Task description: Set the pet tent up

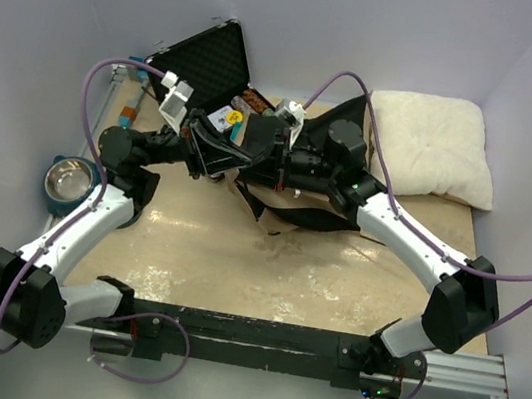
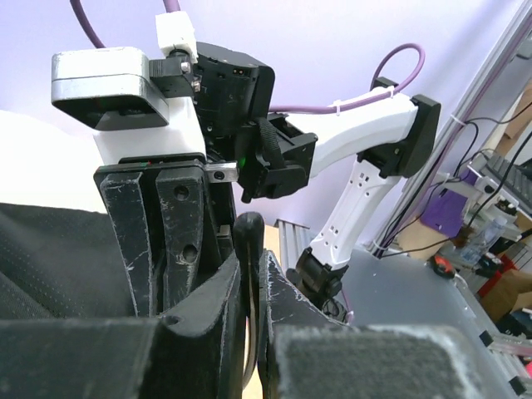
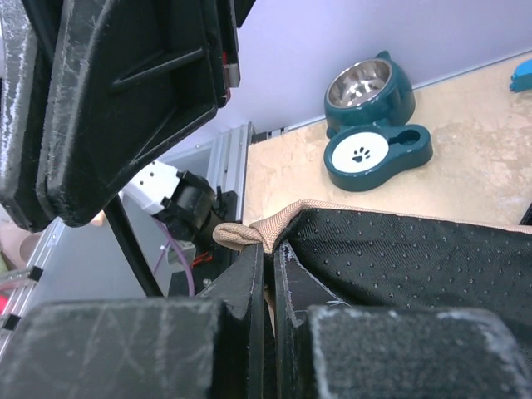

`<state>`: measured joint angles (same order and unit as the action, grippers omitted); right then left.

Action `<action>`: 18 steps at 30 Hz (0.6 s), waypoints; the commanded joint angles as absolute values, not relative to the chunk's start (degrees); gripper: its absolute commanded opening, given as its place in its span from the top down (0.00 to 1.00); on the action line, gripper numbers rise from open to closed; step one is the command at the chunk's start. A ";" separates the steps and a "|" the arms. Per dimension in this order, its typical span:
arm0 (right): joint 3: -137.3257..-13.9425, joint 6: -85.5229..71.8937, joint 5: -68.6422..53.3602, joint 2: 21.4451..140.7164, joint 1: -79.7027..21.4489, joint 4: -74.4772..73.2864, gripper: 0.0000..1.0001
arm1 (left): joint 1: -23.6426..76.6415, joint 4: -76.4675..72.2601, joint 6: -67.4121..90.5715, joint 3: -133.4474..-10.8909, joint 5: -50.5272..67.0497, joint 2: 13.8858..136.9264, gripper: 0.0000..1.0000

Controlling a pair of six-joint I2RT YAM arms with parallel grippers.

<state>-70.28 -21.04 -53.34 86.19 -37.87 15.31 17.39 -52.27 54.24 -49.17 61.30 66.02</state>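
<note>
1. Quick status from my end. The tent [image 1: 295,209] is a crumpled black and tan heap just in front of the open case [image 1: 207,59], off its near-right corner. It's nowhere near standing yet.
2. Both arms meet right in front of the case, close enough that each wrist cam is partly filled by the other gripper.
3. The left gripper [image 2: 253,259] is pinched down on a thin dark pole [image 2: 248,229]. The rounded tip pokes up just past the fingers.
4. The right gripper [image 3: 268,258] is clamped on the tan hem [image 3: 241,235], which bunches into a little fold right at the fingertips. The dotted black floor panel [image 3: 399,266] hangs off beside it.
5. My read is that I'm in the pole-to-fabric step: one hand has the stick, the other has the edge it should seat into. I can't see an actual pocket or sleeve, so that part is a guess.
6. The next move, I reckon, needs the right hand to hold that hem taut while the left steers the pole tip toward it. Small moves only, since the fingers are nearly touching each other.
7. The main worry is the pole slipping in the pinch, or the hem pulling out once it's under tension.
</note>
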 commanded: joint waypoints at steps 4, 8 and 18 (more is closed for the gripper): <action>-71.81 -26.72 -52.29 84.90 -40.51 25.84 1.00 | 19.15 -61.95 65.74 -46.94 56.95 68.82 1.00; -71.37 -26.81 -52.38 85.17 -41.40 25.93 1.00 | 21.35 -64.08 66.97 -48.59 61.94 71.10 1.00; -73.65 -26.36 -57.56 84.99 -39.55 21.09 1.00 | 22.15 -26.69 45.90 -48.49 79.81 67.51 1.00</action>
<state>-70.26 -24.58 -54.50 86.30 -39.88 16.19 21.56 -58.92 64.38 -48.27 71.64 69.47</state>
